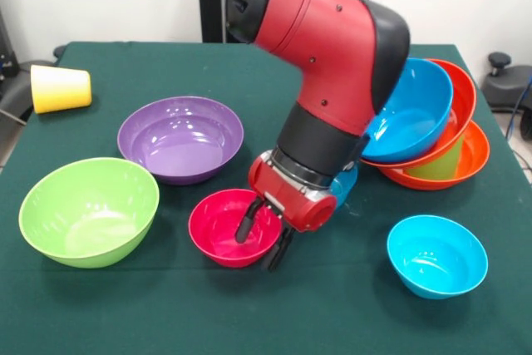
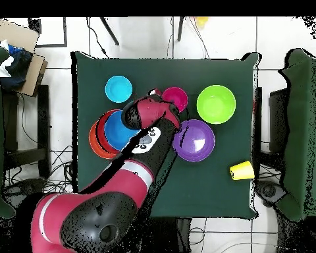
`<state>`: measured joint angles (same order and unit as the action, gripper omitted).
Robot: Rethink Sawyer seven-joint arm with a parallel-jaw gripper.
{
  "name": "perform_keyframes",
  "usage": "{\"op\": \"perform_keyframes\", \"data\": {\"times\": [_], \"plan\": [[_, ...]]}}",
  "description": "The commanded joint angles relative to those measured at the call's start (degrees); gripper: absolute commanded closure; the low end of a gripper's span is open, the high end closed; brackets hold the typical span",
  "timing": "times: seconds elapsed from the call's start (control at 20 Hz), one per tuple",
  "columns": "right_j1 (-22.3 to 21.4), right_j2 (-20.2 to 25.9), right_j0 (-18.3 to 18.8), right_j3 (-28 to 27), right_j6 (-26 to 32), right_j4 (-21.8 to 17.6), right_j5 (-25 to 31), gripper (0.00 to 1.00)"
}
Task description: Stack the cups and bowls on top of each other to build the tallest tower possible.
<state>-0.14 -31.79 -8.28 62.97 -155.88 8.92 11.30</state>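
No lettering, label, brand mark, number or sign could be read anywhere in either view; nothing legible stood on any surface.

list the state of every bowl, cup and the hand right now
hand: fingers straddling the pink bowl's rim, not closed
pink bowl: upright on the table
purple bowl: upright, empty
lime green bowl: upright, empty
cyan bowl: upright, empty
yellow cup: lying on its side
tower: leaning pile, blue bowl tilted on top
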Motion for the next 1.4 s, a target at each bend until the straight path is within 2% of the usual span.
{"op": "perform_keyframes", "data": {"times": [0.05,0.95,1.4], "plan": [[4.7,6.0,0.7,-2.0,-3.7,0.5,-1.8,0.0],[4.7,5.4,0.2,-1.2,-3.7,-0.2,-4.0,0.0],[4.4,5.2,0.0,-1.1,-3.5,-0.2,-3.3,0.0]]}}
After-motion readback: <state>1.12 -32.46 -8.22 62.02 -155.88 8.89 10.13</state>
